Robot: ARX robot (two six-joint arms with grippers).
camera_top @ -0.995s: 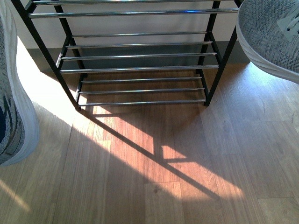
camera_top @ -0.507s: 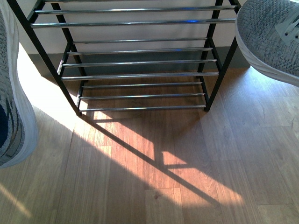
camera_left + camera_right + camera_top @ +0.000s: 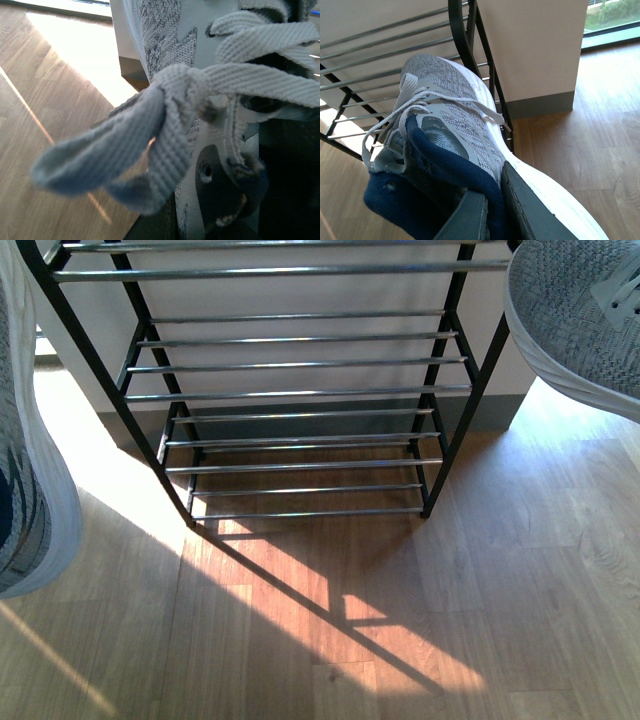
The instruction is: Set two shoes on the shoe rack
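While left shoe (image 3: 30, 490) hangs near rack (image 3: 300, 390) | right gripper (image 3: 495, 215) clamps right shoe (image 3: 455, 110) | left gripper (image 3: 240, 195): grip untellable

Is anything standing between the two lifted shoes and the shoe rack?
Nothing visible. The left shoe and right shoe hang before the shoe rack, whose visible rods are bare; the floor shows only sunlight and shadow.

A domestic room, probably a hallway or living space, is indicated. The floor of light brown wood-grain planks (image 3: 500, 570) is met by a plain cream wall (image 3: 300, 295), which is finished at its foot with a dark grey skirting board (image 3: 540, 106). A low shoe rack of black metal uprights and chrome rods (image 3: 300, 392) is stood against that wall. Strong sunlight (image 3: 300, 570) is cast across the planks, and a floor-level glazed window (image 3: 615, 17) with greenery outside is seen.
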